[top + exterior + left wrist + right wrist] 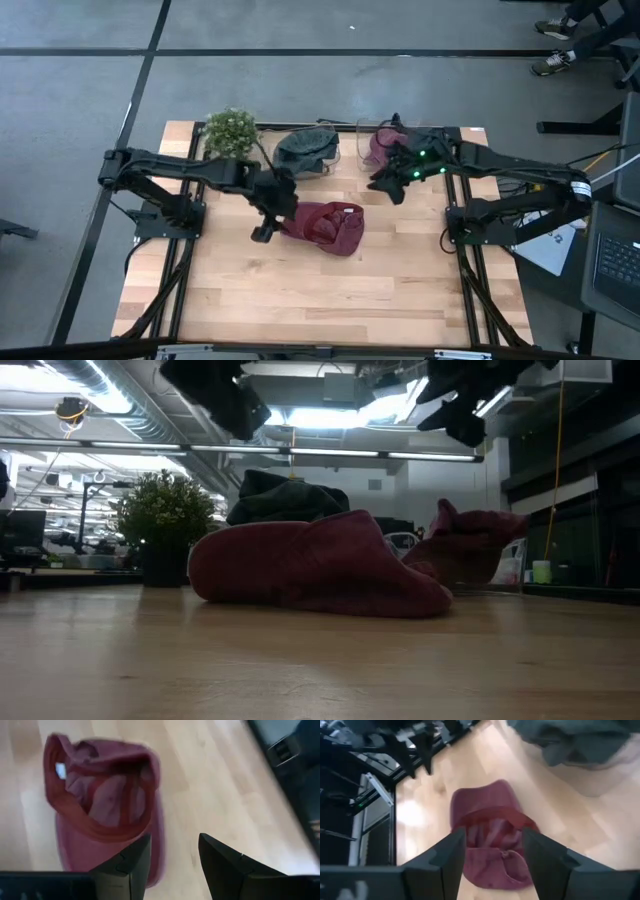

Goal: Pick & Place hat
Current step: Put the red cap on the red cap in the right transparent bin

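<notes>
- A small bushy green potted plant [230, 130] stands at the back left of the pale wooden table [300, 290]; it plays no part in the task as far as I can judge.
- The left gripper [262, 232] hangs just beside the left edge of the soft maroon fabric hat [328, 226]. In the left wrist view its two dark fingers [125, 865] stand apart with bare table between them, and nothing is in the grip.
- That maroon hat lies near the table's middle, opening turned upward, so its lining and a small white label show in the left wrist view. It rests free on the wood, held by neither arm.
- Behind it, at the back edge, a dark grey-green crumpled fabric hat [305, 150] sits in a heap just right of the plant.
- Further right, a second reddish-purple fabric hat [383, 143] sits at a clear container [366, 140] near the back right; whether it is inside or draped over it I cannot tell.
- The right gripper [392, 188] hovers above the table between that container and the middle hat. Its fingers [445, 860] are parted and empty, and the maroon hat shows well below and beyond them.
- Both arms look clear of the cloth, probably either just off a placement or lining up for a pick.
</notes>
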`<move>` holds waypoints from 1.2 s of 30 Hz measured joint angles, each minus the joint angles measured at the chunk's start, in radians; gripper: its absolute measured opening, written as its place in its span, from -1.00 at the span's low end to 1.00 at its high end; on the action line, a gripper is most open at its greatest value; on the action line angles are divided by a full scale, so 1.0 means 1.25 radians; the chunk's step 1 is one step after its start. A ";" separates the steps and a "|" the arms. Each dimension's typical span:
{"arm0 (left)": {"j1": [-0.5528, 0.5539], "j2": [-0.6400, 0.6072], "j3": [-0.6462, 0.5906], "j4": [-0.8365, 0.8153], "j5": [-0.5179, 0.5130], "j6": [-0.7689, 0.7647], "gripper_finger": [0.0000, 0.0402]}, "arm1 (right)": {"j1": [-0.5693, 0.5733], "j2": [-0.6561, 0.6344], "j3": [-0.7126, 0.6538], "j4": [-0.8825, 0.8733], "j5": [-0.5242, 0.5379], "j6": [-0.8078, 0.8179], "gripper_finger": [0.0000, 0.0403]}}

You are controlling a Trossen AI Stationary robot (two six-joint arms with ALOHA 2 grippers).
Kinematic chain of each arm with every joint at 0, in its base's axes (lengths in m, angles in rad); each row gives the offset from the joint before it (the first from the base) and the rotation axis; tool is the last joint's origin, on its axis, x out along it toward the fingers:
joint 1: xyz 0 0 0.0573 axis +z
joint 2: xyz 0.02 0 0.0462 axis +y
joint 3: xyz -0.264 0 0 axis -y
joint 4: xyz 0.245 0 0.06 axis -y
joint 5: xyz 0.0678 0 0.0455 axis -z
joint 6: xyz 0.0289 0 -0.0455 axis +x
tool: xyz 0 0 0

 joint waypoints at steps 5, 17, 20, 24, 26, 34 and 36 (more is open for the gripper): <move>-0.052 0.060 0.000 -0.019 -0.152 0.019 -0.12 | 0.036 0.036 -0.035 0.105 0.026 0.019 -0.04; -0.079 0.208 0.001 -0.018 -0.126 0.076 0.10 | 0.064 0.111 -0.033 0.161 0.050 0.057 -0.04; -0.082 0.245 0.001 -0.019 -0.090 0.063 0.10 | 0.064 0.119 -0.033 0.169 0.050 0.058 -0.04; -0.084 0.283 0.001 -0.013 -0.080 0.055 0.08 | 0.064 0.122 -0.033 0.176 0.050 0.058 -0.04; -0.088 0.297 0.001 -0.012 -0.112 0.041 0.04 | 0.064 0.123 -0.032 0.174 0.050 0.058 -0.04; -0.092 0.278 0.001 -0.014 -0.201 0.035 -0.68 | 0.064 0.123 -0.032 0.173 0.050 0.059 -0.04; -0.090 0.266 0.002 -0.014 -0.233 0.034 -0.89 | 0.064 0.123 -0.032 0.173 0.050 0.064 -0.04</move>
